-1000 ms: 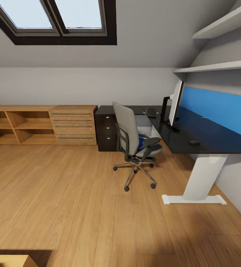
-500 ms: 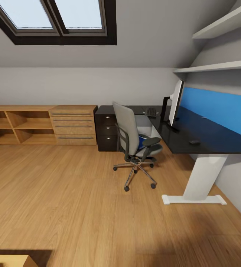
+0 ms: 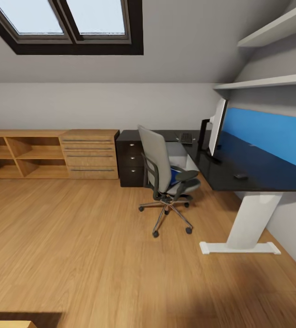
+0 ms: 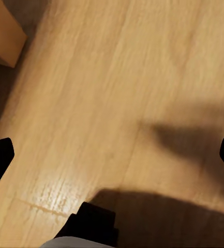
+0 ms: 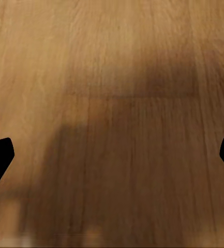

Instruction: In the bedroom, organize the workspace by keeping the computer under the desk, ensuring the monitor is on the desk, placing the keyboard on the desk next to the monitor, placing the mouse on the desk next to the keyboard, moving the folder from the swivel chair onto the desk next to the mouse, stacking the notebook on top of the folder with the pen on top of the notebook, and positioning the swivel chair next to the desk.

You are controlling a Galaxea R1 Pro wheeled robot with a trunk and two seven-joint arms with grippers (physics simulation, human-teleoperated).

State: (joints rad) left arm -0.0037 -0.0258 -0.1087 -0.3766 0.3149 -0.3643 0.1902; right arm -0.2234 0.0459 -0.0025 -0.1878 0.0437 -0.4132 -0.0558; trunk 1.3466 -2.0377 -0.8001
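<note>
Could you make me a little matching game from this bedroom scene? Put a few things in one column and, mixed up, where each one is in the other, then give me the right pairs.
Things:
1. monitor
2. swivel chair
3. keyboard
4. black drawer unit

Places:
A. on the wooden floor, in front of the desk
B. standing upright on the desk, by the blue wall panel
C. flat on the desk, beyond the monitor
D. on the floor beside the wooden drawers

Pairs: 1-B, 2-A, 3-C, 4-D

Attic home office: skylights (image 3: 63, 23), black desk (image 3: 252, 168), swivel chair (image 3: 166, 177), wood floor (image 3: 75, 246)
</note>
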